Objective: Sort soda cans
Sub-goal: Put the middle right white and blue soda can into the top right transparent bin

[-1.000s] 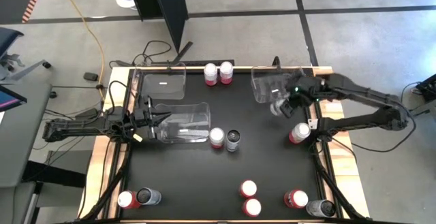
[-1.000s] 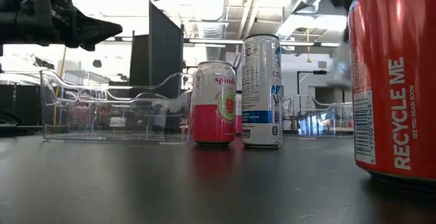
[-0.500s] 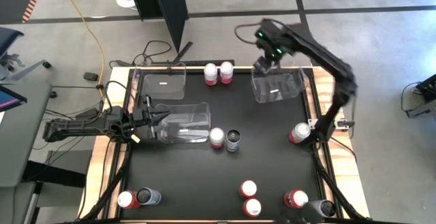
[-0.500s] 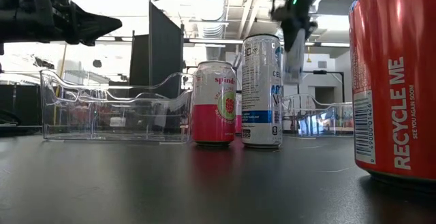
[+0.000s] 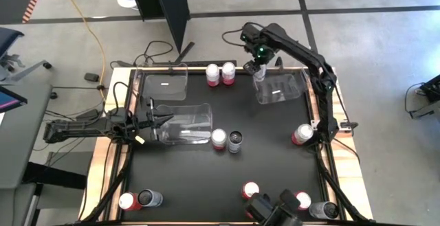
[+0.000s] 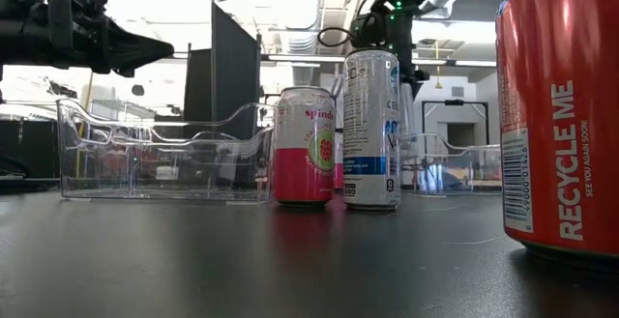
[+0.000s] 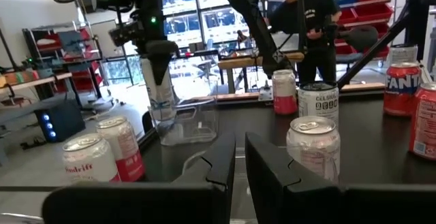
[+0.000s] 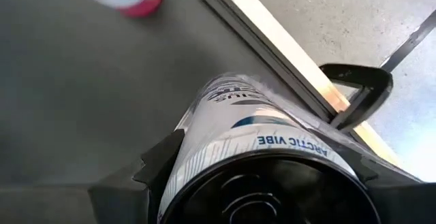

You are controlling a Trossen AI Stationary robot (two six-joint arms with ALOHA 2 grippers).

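Note:
My right gripper [image 5: 257,62] is over the table's far edge, shut on a silver-white soda can [image 7: 161,84]. The can hangs at the far left corner of the clear far-right bin [image 5: 282,88]. My left gripper [image 5: 159,119] waits shut at the left, beside the middle clear bin [image 5: 185,124]. Standing upright on the black table are two pink-and-white cans [image 5: 220,73] at the far edge, a pink can [image 5: 218,139] with a dark-topped silver-white can [image 5: 236,141] in the middle, and one can [image 5: 301,134] at the right. Several more cans [image 5: 137,199] stand along the near edge. My right gripper pinches the silver-white can's side wall [image 8: 204,149] near its top between the two fingers [image 8: 160,161]. The fingers come from above and point steeply down. The can hangs upright below them, lifted clear of the table.
A third clear bin [image 5: 165,85] stands at the far left. Wooden rails [image 5: 323,150] edge the table. A red can [image 6: 561,105] stands close in front of the low camera. A person [image 7: 310,20] stands in the room beyond the table.
My right gripper has carried the silver-white can toward the table's far edge and a little to the left. It went from over the far-right bin's near side to that bin's far left corner, and the arm stretched out as it went. It stayed shut on the can throughout.

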